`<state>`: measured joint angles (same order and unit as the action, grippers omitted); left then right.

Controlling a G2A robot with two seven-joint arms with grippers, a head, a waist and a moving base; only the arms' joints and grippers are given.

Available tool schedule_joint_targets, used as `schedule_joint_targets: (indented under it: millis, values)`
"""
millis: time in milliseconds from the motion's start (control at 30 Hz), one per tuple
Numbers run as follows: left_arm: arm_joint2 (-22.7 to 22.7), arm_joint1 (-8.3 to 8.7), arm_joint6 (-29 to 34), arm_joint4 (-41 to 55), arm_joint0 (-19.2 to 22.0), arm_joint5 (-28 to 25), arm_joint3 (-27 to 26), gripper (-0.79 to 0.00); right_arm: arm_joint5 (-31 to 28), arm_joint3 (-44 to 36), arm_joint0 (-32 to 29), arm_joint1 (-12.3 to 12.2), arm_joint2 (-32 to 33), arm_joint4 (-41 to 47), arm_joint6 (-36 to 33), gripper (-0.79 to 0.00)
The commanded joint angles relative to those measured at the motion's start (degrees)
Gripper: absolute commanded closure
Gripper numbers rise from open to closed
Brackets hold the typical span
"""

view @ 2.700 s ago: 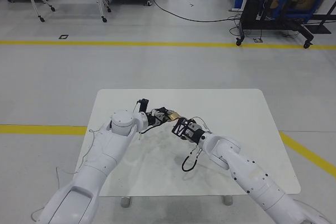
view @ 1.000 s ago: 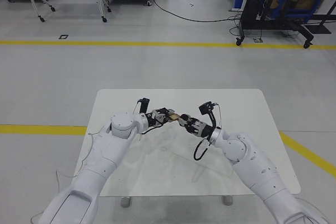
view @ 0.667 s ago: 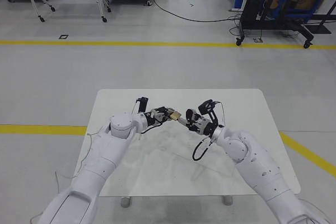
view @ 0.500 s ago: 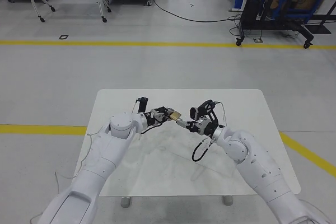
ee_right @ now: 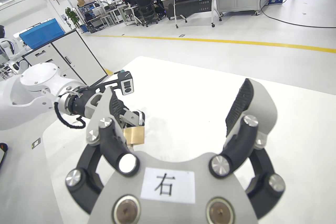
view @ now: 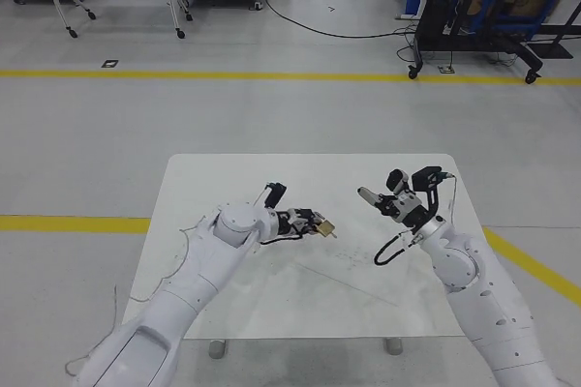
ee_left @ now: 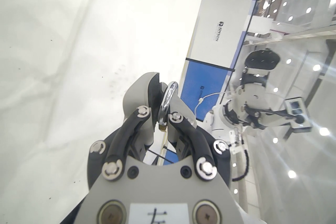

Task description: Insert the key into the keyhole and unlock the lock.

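A brass padlock [view: 322, 227] hangs just above the middle of the white table [view: 271, 290], held by its silver shackle [ee_left: 168, 100]. My left gripper [view: 310, 223] is shut on that shackle. In the right wrist view the brass lock body [ee_right: 134, 136] sticks out of the left gripper [ee_right: 131, 117]. A small thin piece [view: 331, 233] juts from the lock's free end; I cannot tell if it is the key. My right gripper [view: 380, 192] hovers to the right of the lock, apart from it. Its pads [ee_right: 240, 101] are spread wide and the gripper [ee_right: 181, 104] is open with nothing inside.
Bare tabletop [ee_right: 197, 93] lies between and around both arms. The right arm's black cable [view: 392, 253] loops under its wrist. Desks and a fenced cell stand far back in the room.
The right gripper, earlier up against the lock's end, has let go, opened and pulled back to the right. The left arm has carried the lock to the right and slightly toward the front.
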<state>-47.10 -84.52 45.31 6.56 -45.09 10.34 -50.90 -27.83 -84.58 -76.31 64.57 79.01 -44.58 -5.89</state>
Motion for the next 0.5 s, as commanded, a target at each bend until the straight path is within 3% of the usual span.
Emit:
schedule_joint_targets:
  millis: [0,167,200,233,267,300,467]
  values:
    - [2.8,-0.70,-0.2,-2.8,0.5,-0.4,0.3,0.000,0.0,0.0,0.0,0.0,0.0,0.0,0.0,-0.785]
    - [7.1,-2.37,2.9,-5.4,2.7,2.3,3.9,0.000,0.0,0.0,0.0,0.0,0.0,0.0,0.0,-0.785]
    - [7.7,-2.67,4.4,-5.5,3.5,3.4,4.6,-0.052,0.0,0.0,0.0,0.0,0.0,0.0,0.0,-0.785]
    - [8.0,-2.92,5.1,-5.4,4.1,3.8,5.1,-0.277,0.0,0.0,0.0,0.0,0.0,0.0,0.0,-0.785]
    - [8.1,-3.09,5.5,-5.4,4.6,4.2,5.5,-0.653,0.0,0.0,0.0,0.0,0.0,0.0,0.0,-0.785]
    - [8.0,-3.19,6.2,-5.2,5.2,4.9,5.9,-0.785,0.0,0.0,0.0,0.0,0.0,0.0,0.0,-0.785]
    - [5.5,-2.58,7.6,-4.4,7.3,8.0,5.8,-0.785,0.0,0.0,0.0,0.0,0.0,0.0,0.0,-0.785]
